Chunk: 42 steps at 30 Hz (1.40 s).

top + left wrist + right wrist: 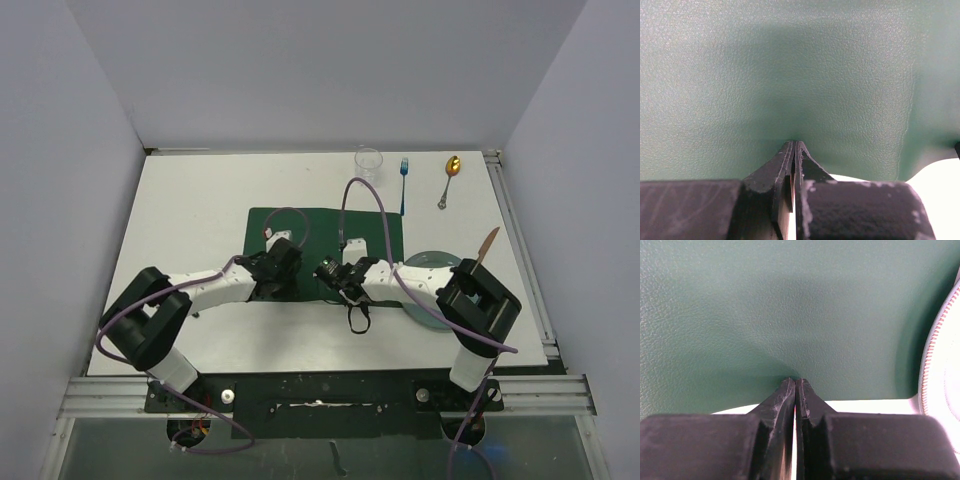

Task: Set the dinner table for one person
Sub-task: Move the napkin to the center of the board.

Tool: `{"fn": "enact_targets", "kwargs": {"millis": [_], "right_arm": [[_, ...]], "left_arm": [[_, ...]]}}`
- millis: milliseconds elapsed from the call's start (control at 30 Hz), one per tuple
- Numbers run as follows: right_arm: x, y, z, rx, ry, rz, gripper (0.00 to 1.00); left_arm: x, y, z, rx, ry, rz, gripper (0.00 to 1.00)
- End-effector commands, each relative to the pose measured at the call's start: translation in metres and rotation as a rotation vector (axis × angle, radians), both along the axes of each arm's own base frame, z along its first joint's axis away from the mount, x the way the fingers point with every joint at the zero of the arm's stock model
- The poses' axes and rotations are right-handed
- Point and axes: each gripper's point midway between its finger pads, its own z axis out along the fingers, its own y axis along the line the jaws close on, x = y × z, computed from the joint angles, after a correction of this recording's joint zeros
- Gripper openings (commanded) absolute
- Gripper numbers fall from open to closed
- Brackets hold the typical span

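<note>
The dark green placemat [325, 228] lies in the middle of the white dinner table [195, 200]. My left gripper [277, 268] and right gripper [333, 272] both sit at the mat's near edge, side by side. In the left wrist view the jaws [795, 143] are closed, pinching the placemat [790, 75], which puckers at the tips. In the right wrist view the jaws [795, 380] are likewise closed on the placemat [790, 305] edge, with white table [865, 405] showing under it.
A pale plate [428, 262] lies right of the mat, partly under my right arm; its rim shows in the right wrist view [935, 365]. A clear cup [368, 163], blue fork [404, 185], gold spoon [450, 178] and wooden-handled knife [487, 245] lie at the back right.
</note>
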Motion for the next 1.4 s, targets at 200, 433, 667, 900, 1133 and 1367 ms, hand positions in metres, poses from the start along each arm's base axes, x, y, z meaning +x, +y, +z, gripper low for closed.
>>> {"fn": "enact_targets", "kwargs": {"millis": [200, 433, 667, 900, 1133, 1367], "right_arm": [[0.004, -0.001, 0.004, 0.005, -0.018, -0.007, 0.0], [0.011, -0.018, 0.018, -0.042, -0.042, -0.024, 0.0], [0.023, -0.027, 0.027, -0.045, -0.062, -0.036, 0.0], [0.025, -0.02, 0.037, -0.003, -0.071, -0.026, 0.0], [0.031, -0.018, 0.07, 0.046, -0.142, -0.036, 0.0], [0.044, -0.051, 0.115, 0.082, -0.281, -0.152, 0.13]], "left_arm": [[-0.006, 0.008, -0.005, 0.052, 0.026, -0.015, 0.0], [-0.008, 0.032, 0.018, 0.115, -0.014, 0.028, 0.0], [-0.011, 0.05, 0.036, 0.141, -0.057, 0.065, 0.0], [-0.006, 0.054, 0.035, 0.159, -0.064, 0.078, 0.0], [0.008, 0.035, 0.052, 0.066, -0.118, 0.079, 0.0], [0.024, -0.025, 0.124, -0.319, -0.209, -0.054, 0.13]]}}
